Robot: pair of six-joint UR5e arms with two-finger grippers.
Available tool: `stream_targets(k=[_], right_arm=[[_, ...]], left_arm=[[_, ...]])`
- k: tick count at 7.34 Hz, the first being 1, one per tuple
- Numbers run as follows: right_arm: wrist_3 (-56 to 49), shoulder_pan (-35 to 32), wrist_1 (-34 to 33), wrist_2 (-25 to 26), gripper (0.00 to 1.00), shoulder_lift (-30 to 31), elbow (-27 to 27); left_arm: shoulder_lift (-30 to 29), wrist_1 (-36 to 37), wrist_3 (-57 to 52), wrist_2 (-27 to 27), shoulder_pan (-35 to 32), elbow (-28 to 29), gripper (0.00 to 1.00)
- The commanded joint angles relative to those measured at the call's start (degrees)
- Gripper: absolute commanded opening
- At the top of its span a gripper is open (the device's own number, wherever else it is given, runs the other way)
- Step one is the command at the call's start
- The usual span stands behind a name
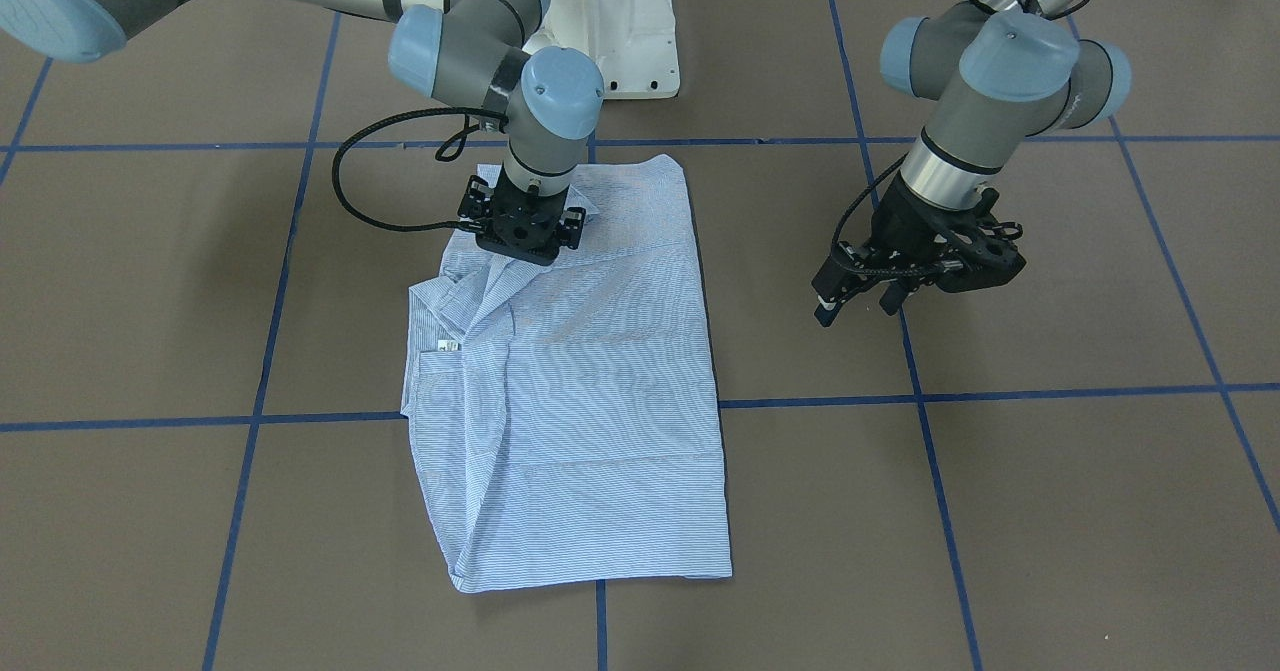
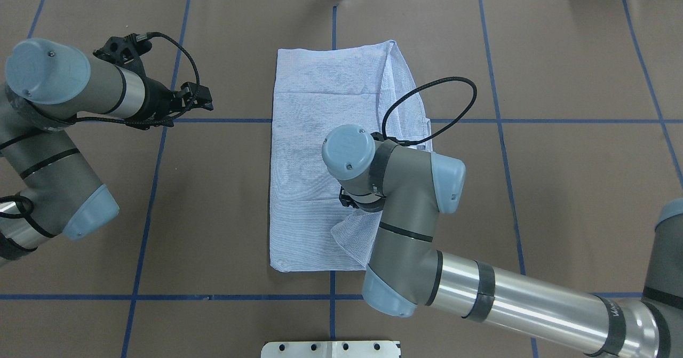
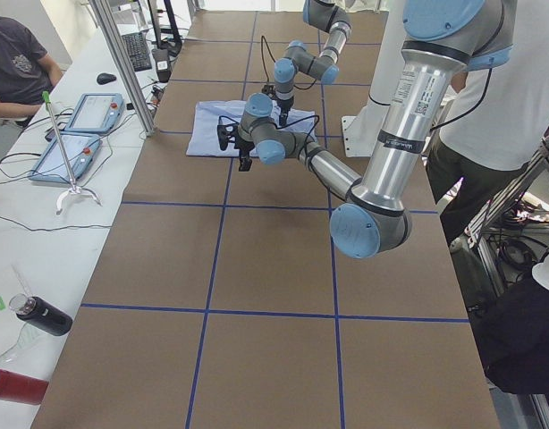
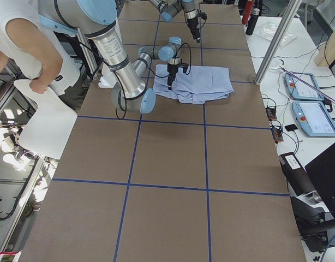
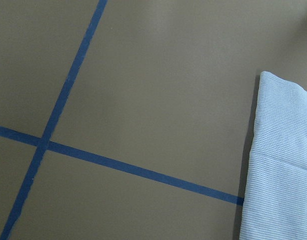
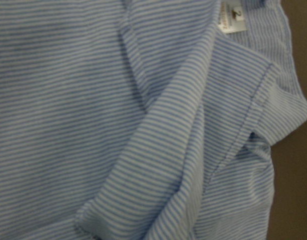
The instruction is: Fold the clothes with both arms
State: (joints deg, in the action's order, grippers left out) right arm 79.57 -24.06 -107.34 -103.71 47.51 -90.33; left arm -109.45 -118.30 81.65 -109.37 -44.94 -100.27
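1. The left gripper hovers above the bare tabletop, well apart from the shirt, off its long, straight edge. Its fingers are spread wide and hold nothing. The left wrist view shows only the tabletop, a blue tape line and that edge of the shirt.

2. The shirt lies flat on the tabletop, folded into a long rectangle. The collar and the neck label sit at the shirt's opposite long edge, where the cloth is bunched and layered. No sleeve shows loose outside the shirt's outline.

3. The right gripper points straight down onto the shirt, just beside the collar. Its fingers are spread wide, but whether they hold cloth cannot be told. The right wrist view shows only overlapping folds, the label and a strip of tabletop.

4. Hazards, as a judgement:
   - Several layers overlap beside the collar. A grasp that takes too many or too few of them is likely to undo the existing fold on lifting.
   - The left gripper is not on the shirt. A lift by the right gripper alone could drag or skew the shirt.
   - The collar edge is uneven. A further fold over it may come out crooked.
   - The right arm's cable loops above the shirt and could brush it.
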Motion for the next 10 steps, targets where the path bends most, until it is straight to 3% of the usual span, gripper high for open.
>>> stream_targets(k=[1, 3, 5, 8, 10], right_arm=[[-0.9, 0.0, -2.6, 0.0, 1.00, 6.5, -7.6], [-1.0, 0.1, -2.6, 0.5, 1.00, 10.9, -9.6], [-2.4, 1.2, -2.5, 0.8, 1.00, 16.7, -15.9], [-7.5, -1.1, -0.4, 0.4, 1.00, 14.8, -18.7], [-14.1, -3.9, 8.3, 0.7, 1.00, 13.3, -15.7]], left_arm=[[-0.1, 0.1, 0.0, 0.0, 0.0, 0.1, 1.00], [-0.1, 0.1, 0.1, 0.1, 0.0, 0.0, 1.00], [-0.2, 0.1, 2.1, 0.1, 1.0, 0.0, 1.00], [-0.1, 0.1, 2.0, 0.1, 1.0, 0.0, 1.00], [-0.2, 0.0, 2.1, 0.1, 1.0, 0.0, 1.00]])
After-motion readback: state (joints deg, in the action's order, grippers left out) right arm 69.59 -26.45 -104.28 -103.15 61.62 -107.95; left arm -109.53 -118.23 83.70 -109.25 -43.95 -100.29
